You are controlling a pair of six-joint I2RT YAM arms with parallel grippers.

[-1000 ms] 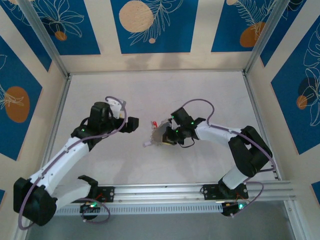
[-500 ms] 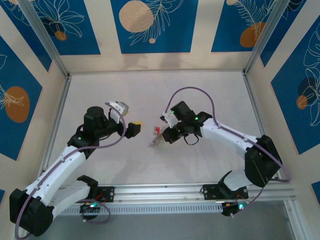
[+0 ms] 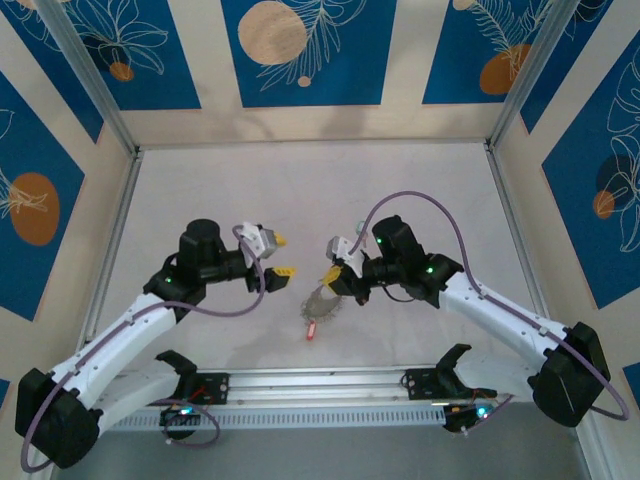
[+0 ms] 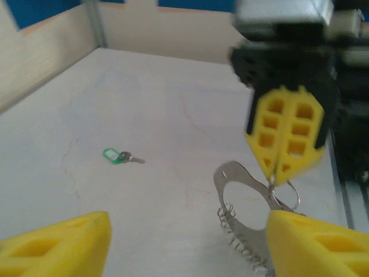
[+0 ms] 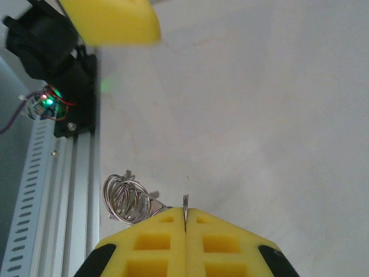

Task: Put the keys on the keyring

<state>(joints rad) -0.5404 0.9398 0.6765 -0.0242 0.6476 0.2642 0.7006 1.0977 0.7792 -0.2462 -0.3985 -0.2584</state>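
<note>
Keyring (image 3: 320, 303): held clear of the bench (image 3: 420, 190) by the right fingers (image 3: 334, 276), which are closed flat on the thin wire of its rim. In the right wrist view the wire is seen pinched edge-on between the two pads, with a coil of small silvery rings (image 5: 124, 199) just beside the fingertips. The red tag (image 3: 310, 330) hangs at the low end of the ring, away from the fingers.

Left fingers (image 4: 57, 245): spread wide, nothing held.

Key (image 4: 120, 156): lying flat on the bench, green head outward. It lies ahead of the left fingers, toward the left-hand pad's side, and well apart from both pads and from the ring.

Step judged: ring presented, key not yet fetched.

Next move, as judged: the left fingers are to be moved to the keyring at the right fingers and closed on it. For the key, a careful, low approach is called for later, since the key is tiny and flat against the bench. The grip should leave its hole free for the wire; the hole itself cannot be made out.
</note>
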